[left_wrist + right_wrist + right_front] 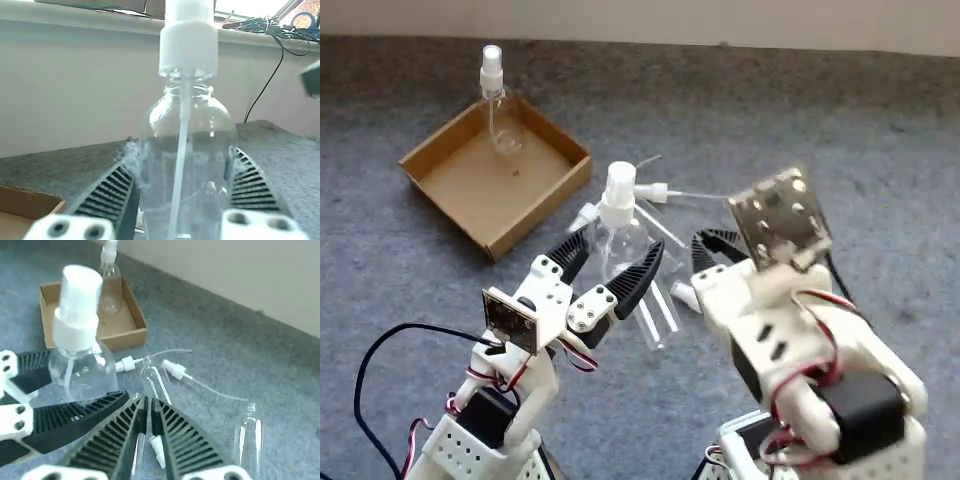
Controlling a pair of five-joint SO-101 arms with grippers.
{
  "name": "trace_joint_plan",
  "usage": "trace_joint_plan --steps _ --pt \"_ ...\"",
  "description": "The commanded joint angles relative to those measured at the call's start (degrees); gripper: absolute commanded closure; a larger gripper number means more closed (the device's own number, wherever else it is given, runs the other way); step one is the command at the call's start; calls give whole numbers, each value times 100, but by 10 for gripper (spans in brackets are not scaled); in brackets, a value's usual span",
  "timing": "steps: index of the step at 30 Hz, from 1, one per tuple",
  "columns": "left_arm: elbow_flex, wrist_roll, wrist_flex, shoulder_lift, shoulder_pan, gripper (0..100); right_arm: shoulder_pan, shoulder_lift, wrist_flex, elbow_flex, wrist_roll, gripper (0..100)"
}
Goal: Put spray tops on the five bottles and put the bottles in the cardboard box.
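Bottle (pixel 200 150), clear, round-shouldered, white-capped

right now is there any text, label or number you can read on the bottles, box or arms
None: no readable text in any view.
The upright bottle outside the box and the bottle inside the box are clear and unlabelled.
The cardboard box and loose spray tops are plain.

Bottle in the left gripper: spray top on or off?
On, loosely it seems: the spray top sits over the bottle neck, tube inside, neck thread showing below it.
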Motion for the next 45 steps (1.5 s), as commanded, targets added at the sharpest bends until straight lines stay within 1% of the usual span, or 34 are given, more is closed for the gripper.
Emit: trace_joint_plan --steps 1,5,9,12,20,26,31,34,36,42,45 --pt "22 0 -167 -48 -57 923 75 -40 -576 699 35 993" --pt "13 0 -167 -48 -66 923 57 -365 -620 1297 35 993" --pt "-13 0 -167 -48 -66 923 57 -1393 -743 1569 35 993" --pt "-40 0 -167 -48 -66 923 66 -2105 -1156 1956 26 993" --pt "-330 0 -176 -4 -127 923 75 -3371 -2853 4198 9 994" --pt "-523 0 -185 4 -822 923 57 -3820 -3530 5165 -976 994" --pt "-1130 -35 -158 84 -910 923 48 -3978 -3820 5473 -1029 994" --pt "-1569 -88 -158 637 -919 923 48 -4040 -3829 5657 -1046 994" --pt "-1938 -185 -158 1244 -910 923 48 -4040 -3829 5780 -1055 994" --pt "-3011 -167 -193 3002 -866 923 40 -4040 -3829 6044 -1064 994" --pt "-3371 -141 -193 3626 -857 923 22 -4040 -4092 6273 -1064 994"
